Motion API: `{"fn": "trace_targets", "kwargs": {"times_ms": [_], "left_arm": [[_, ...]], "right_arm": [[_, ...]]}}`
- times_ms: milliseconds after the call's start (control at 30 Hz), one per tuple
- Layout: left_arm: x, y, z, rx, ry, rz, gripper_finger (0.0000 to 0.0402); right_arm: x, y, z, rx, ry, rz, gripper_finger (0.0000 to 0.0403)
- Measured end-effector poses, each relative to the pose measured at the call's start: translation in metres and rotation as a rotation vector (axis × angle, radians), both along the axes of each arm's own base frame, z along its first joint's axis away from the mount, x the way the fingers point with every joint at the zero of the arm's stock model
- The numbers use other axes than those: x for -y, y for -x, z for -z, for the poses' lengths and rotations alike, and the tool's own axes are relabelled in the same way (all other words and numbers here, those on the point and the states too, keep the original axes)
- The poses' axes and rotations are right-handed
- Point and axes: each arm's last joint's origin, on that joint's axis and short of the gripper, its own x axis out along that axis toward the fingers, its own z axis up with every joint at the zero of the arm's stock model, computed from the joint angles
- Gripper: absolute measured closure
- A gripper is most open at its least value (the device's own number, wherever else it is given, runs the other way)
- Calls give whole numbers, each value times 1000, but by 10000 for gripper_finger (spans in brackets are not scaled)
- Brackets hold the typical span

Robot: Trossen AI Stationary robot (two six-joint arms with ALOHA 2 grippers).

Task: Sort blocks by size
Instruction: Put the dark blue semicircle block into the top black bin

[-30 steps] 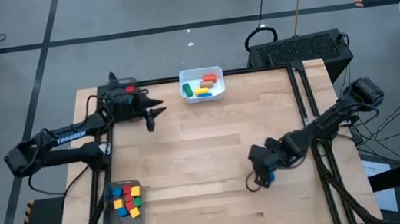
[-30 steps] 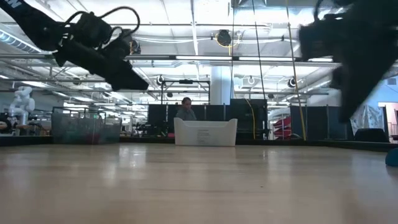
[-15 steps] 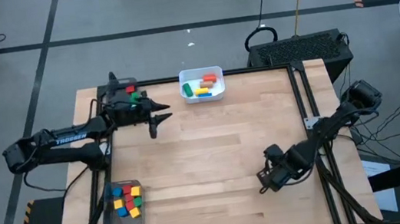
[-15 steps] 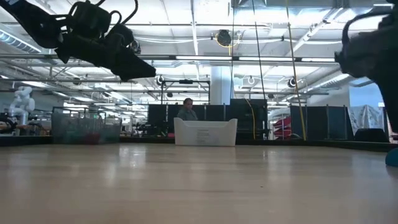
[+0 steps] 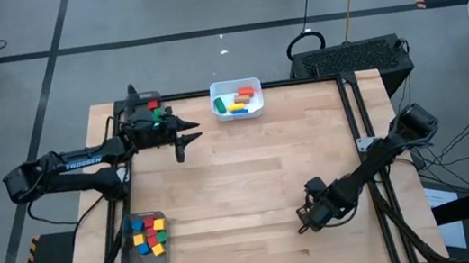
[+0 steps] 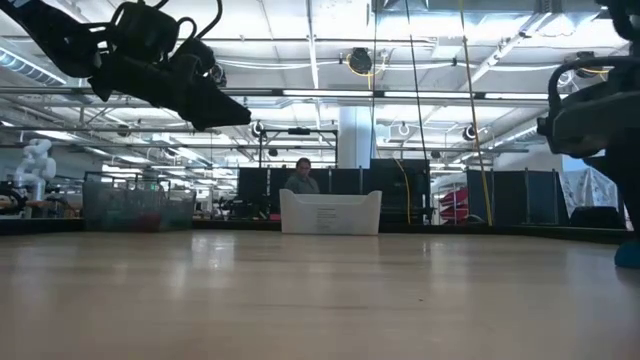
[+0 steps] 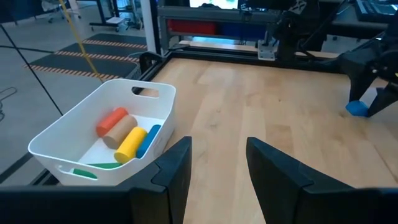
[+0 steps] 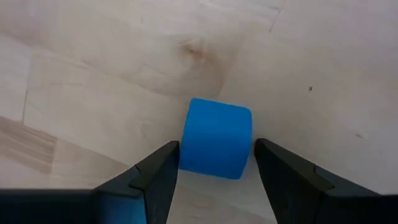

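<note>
The blocks sit in four places on the desk. A single blue block (image 8: 216, 138) lies on the bare wood near the desk's front right corner, between the fingers of the right gripper (image 8: 216, 165). The fingers stand on either side of it, just beside its faces; whether they press it cannot be told, and the block rests on the wood. In the high view that right gripper (image 5: 306, 220) hangs low over the same spot, its arm reaching in from the right edge. In the left wrist view the blue block (image 7: 357, 108) shows far off across the desk under the other arm's fingers.

At the middle of the desk's far edge stands a white bin (image 5: 218, 113). It holds longer pieces: an orange-red cylinder (image 7: 111, 121), a tan cylinder (image 7: 122, 130), a yellow cylinder (image 7: 130, 142), a blue bar (image 7: 148, 139) and a green bar (image 7: 104, 165) lying flat on its floor.

At the front left corner a clear grey tray (image 5: 132, 261) holds a heap of small cubes (image 5: 148, 235) in red, blue, yellow and green.

The left gripper (image 5: 187, 141) hovers above the desk near the far left corner, beside the white bin, with its fingers (image 7: 175, 167) apart and nothing between them.
</note>
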Motion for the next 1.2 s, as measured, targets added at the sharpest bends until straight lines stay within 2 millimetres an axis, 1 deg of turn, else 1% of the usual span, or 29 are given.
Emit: {"fn": "trace_targets", "kwargs": {"times_ms": [100, 167, 233, 300, 367, 567, 833, 1033, 1200], "left_arm": [[1, 0, 0, 0, 0, 3, 246], [3, -1, 0, 1, -2, 16, 246], [7, -3, -1, 3, -20, 63, 246], [13, -6, -1, 0, -59, 120, 246], [18, -8, -1, -3, -100, 163, 246], [40, -15, -1, 1, -229, 299, 246], [71, -22, -8, 92, -393, 467, 246], [91, -24, -8, 125, -531, 582, 246], [104, -30, 0, 122, -643, 668, 246]], "right_arm": [[-1, -1, 6, -33, -6, -32, 196], [-1, -1, 6, -35, -1, -52, 208], [-1, -1, 4, -31, 8, -63, 232], [-1, -2, 1, -18, 33, -88, 265], [-1, -6, -2, 5, 47, -125, 291], [-4, -26, -18, 159, 88, -246, 292], [-1, -64, -46, 423, 173, -388, 292], [12, -89, -54, 596, 203, -444, 292], [29, -105, -61, 690, 251, -460, 292]]}}
